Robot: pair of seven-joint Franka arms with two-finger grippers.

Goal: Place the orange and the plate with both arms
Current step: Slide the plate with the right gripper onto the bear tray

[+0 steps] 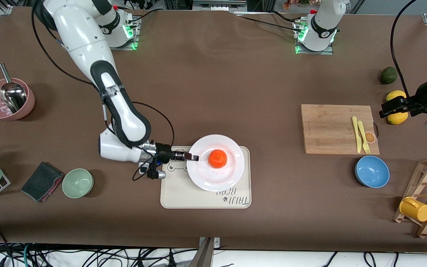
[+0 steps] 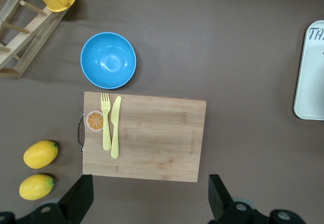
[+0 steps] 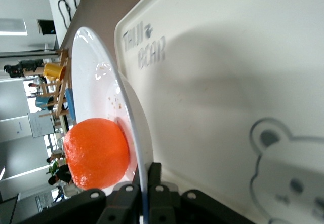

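Observation:
The white plate (image 1: pixel 217 178) is over the cream bear-printed tray (image 1: pixel 184 194), in the middle of the table near the front camera. The orange (image 1: pixel 218 158) sits on the plate's middle. My right gripper (image 1: pixel 193 157) is shut on the plate's rim at the edge toward the right arm's end. In the right wrist view my right gripper (image 3: pixel 147 176) pinches the thin rim of the plate (image 3: pixel 96 77), with the orange (image 3: pixel 96 153) just inside and the tray (image 3: pixel 228 82) below. My left gripper (image 1: pixel 397 108) is open and empty, up over the table near the lemons, and waits.
A wooden cutting board (image 1: pixel 328 128) with a yellow knife and fork (image 1: pixel 361 137), a blue bowl (image 1: pixel 372 171), two lemons (image 1: pixel 397 118), a dark green fruit (image 1: pixel 388 75) and a mug rack (image 1: pixel 424 200) are at the left arm's end. A green bowl (image 1: pixel 77 183), cloth (image 1: pixel 40 181) and pink bowl (image 1: pixel 7 98) are at the right arm's end.

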